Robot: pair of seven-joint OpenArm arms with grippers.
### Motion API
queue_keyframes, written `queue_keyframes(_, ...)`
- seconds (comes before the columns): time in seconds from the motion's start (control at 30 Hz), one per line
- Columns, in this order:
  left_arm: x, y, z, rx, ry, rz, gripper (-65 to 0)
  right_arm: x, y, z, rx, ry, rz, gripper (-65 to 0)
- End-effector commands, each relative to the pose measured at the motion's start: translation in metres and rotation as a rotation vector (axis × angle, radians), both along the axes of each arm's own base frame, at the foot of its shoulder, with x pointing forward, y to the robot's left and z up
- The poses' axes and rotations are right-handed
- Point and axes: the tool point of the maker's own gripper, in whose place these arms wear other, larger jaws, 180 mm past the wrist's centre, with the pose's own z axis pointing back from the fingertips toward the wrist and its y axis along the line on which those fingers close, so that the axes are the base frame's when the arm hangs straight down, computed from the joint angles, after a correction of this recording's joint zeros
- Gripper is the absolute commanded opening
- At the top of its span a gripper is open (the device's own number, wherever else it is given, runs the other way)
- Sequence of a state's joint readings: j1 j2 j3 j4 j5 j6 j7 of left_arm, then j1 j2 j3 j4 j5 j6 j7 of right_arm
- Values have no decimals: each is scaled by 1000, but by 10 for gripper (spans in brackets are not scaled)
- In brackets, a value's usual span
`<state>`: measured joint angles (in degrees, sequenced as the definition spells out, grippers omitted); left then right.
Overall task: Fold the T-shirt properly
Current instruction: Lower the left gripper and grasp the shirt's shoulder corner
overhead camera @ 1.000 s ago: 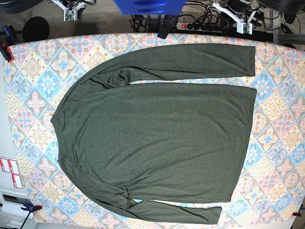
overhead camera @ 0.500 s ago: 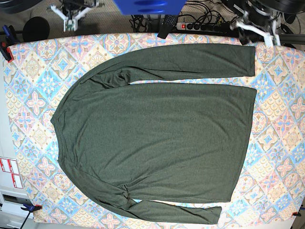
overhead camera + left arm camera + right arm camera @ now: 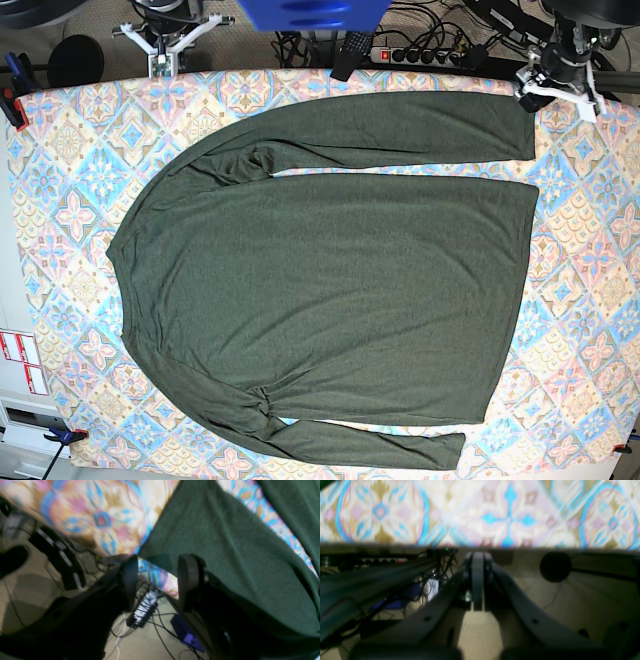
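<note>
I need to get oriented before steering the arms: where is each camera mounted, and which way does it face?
Base: overhead, looking straight down on the T-shirt laid flat on the patterned tablecloth; the left hand and right hand show at the far edge.
Left wrist: on the left arm, looking past its open left hand at a sleeve end and the power strip on the floor.
Right wrist: on the right arm, looking past its shut right hand at the table edge, only a bit of the shirt in view.
Shared: the base and left wrist views both show that sleeve end and the power strip.
</note>
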<state>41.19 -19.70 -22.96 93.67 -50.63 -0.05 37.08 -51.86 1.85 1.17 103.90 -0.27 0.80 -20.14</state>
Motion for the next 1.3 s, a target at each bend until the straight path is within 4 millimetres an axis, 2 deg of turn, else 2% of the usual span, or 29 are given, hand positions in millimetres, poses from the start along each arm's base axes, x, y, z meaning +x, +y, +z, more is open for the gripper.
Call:
queue_keyframes(0.0, 4, 9, 5, 24, -16, 0, -384, 0, 0, 5, -7, -16, 6, -650)
queue_keyframes(0.17, 2, 13, -7, 14, 5, 24, -384, 0, 0, 5, -7, -16, 6, -650)
queue_keyframes(0.3, 4, 13, -7, 15, -1, 27, -384, 0, 0, 5, -7, -16, 6, -650)
queue_keyframes(0.37, 12, 11, -6, 13, -14, 24, -384, 0, 0, 5, -7, -16, 6, -650)
queue_keyframes(0.43, 13, 2, -14, -13, -10, 32, -384, 0, 0, 5, -7, -16, 6, -650)
queue_keyframes(0.53, 12, -2, -23, -32, 2, 49, -389, 0, 0, 5, -7, -16, 6, -650)
queue_keyframes(0.67, 14, -29, -34, -81, 20, 6, -392, 0, 0, 5, -7, -16, 6, -650)
queue_keyframes(0.73, 14, -36, -36, -94, 24, -6, -395, 0, 0, 5, -7, -16, 6, -650)
queue_keyframes(0.77, 13, -39, -37, -100, 26, -9, -411, 0, 0, 5, -7, -16, 6, -650)
queue_keyframes(1.0, 21, -57, -29, -148, -45, -127, -645, 0, 0, 5, -7, -16, 6, -650)
queue_keyframes(1.17, 14, -46, -26, -131, -43, -111, -650, 2, 0, 5, -5, -22, 5, -648)
queue_keyframes(1.27, 14, -35, -23, -113, -52, -87, -650, 19, 0, 7, -4, -59, 3, -647)
